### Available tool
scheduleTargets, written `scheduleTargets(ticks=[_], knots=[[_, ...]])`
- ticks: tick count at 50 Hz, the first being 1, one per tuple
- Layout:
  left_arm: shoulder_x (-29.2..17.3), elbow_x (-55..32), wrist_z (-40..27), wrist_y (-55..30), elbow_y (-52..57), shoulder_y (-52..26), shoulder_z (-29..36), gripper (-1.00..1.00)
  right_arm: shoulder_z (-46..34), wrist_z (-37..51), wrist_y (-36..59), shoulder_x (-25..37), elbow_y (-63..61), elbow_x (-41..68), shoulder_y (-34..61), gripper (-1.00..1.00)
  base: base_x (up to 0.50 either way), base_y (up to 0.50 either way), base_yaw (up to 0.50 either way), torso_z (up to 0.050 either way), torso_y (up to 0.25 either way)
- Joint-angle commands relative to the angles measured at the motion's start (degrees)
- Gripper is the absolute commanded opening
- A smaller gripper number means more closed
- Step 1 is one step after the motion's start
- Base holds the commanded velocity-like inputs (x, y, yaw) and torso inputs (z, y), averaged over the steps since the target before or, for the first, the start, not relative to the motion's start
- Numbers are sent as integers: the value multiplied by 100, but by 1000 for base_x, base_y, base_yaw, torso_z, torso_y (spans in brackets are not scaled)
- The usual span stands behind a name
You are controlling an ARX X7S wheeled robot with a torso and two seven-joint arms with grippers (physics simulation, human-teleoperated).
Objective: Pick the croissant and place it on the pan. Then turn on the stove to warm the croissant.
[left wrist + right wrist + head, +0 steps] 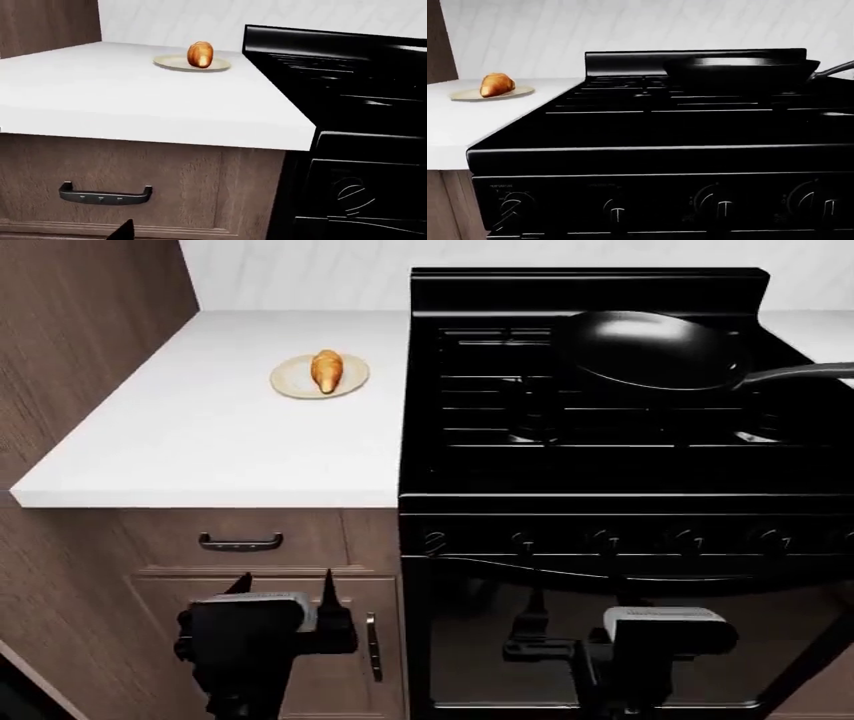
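Where the robot's two arms hang low at the near edge of the head view, the left gripper [283, 592] sits in front of a brown wooden cupboard door [267, 640], and its two thin black fingers [327, 592] point up with a wide gap between them, holding nothing. The right gripper [534, 625] sits in front of the dark oven door, and it blends in with the black behind it, so I cannot tell if its fingers are apart or together. Just above the left gripper is a drawer with a small dark handle [240, 541]. Above the drawer is the front edge of the white counter [200, 455], which is flat and bare all across its near part. The counter touches the stove [587, 480] along one straight side edge. The stove is big, black and shiny, with a row of round knobs [616, 212] along its front. Farther back on the counter a round cream plate [288, 380] lies near the stove side, and the croissant [326, 370] rests on it, small and golden. On the far grates of the stove sits the pan [650, 348], with its long handle pointing off to the right. A tall brown wooden wall [80, 330] stands at the left of the counter, and a white wall [294, 270] stands behind everything.
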Motion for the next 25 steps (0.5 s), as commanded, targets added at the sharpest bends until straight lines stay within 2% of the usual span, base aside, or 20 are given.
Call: scheduleTargets(ticks=[1, 9, 15, 16, 18, 20, 22, 25], knots=[[-474, -1355, -367, -2786, 2045, -798, -435, 100, 275, 19, 2213, 523, -2063, 947, 694, 100, 0, 0, 0, 50, 39], [-634, -2599, -594, -4789, 2258, -2370, -953, 100, 726, 363, 5261, 901, -3145, 2504, 2828, 100, 0, 0, 0, 50, 43], [-450, -3552, -747, -5765, 1967, -3458, -1770, 100, 1534, 834, 7736, 657, -3319, 3799, 4539, 100, 0, 0, 0, 50, 46], [-468, -3615, -759, -5848, 1932, -3627, -1799, 100, 1579, 1110, 7858, 711, -3153, 4207, 4743, 100, 0, 0, 0, 50, 45], [-582, -3658, -732, -5998, 1841, -3952, -1701, 100, 1525, 2598, 7860, 987, -2462, 5926, 5294, 100, 0, 0, 0, 50, 54], [-601, -3807, -735, -6225, 1692, -4215, -1720, 100, 1277, 3451, 7837, 1158, -2100, 6881, 5722, 100, 0, 0, 0, 50, 55], [-612, -3925, -752, -6423, 1503, -4491, -1737, 100, 1015, 3806, 7802, 1277, -1869, 7207, 6005, 100, 0, 0, 0, 50, 55], [-614, -4110, -786, -6673, 1238, -4868, -1812, 100, 588, 3810, 7765, 1445, -1648, 7117, 6297, 100, 0, 0, 0, 50, 55]])
